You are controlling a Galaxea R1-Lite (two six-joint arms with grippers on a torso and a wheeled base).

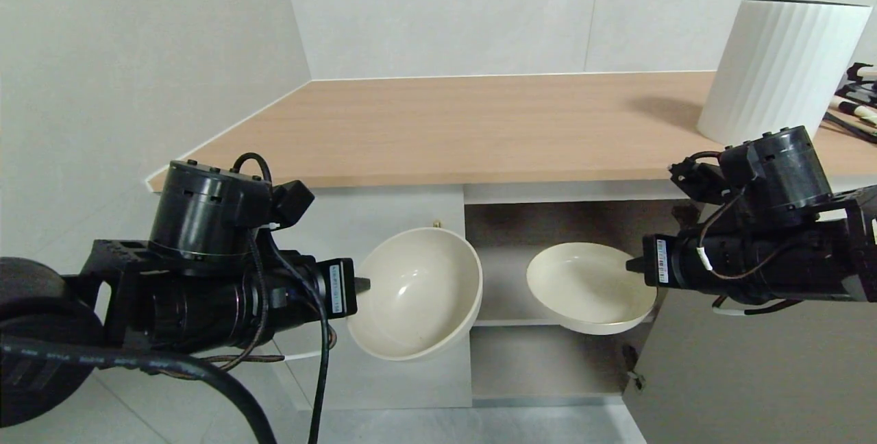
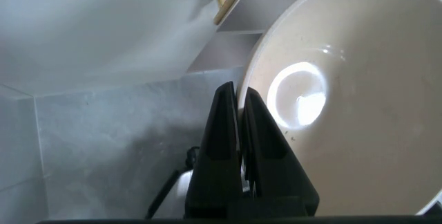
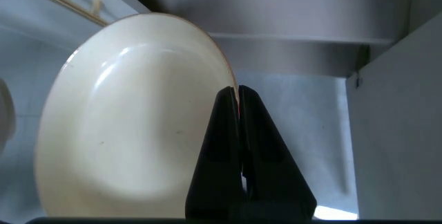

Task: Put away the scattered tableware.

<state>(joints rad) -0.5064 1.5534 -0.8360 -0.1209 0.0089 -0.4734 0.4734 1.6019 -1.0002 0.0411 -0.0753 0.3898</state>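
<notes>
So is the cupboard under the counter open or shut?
Open: inside the cupboard a shelf shows, just behind the plate held by the right gripper.

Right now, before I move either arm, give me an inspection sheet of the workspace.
Surface: wooden countertop over an open cabinet.
Job's things: deep bowl and shallow dish, both held in front of the cabinet.
Clutter: white ribbed container and utensils at the countertop's right end.
Grippers: left gripper has its jaws shut on the bowl's rim; right gripper on the dish's rim.
Cables: black cables hang under the left arm.
Surroundings: tiled walls, grey floor.
</notes>
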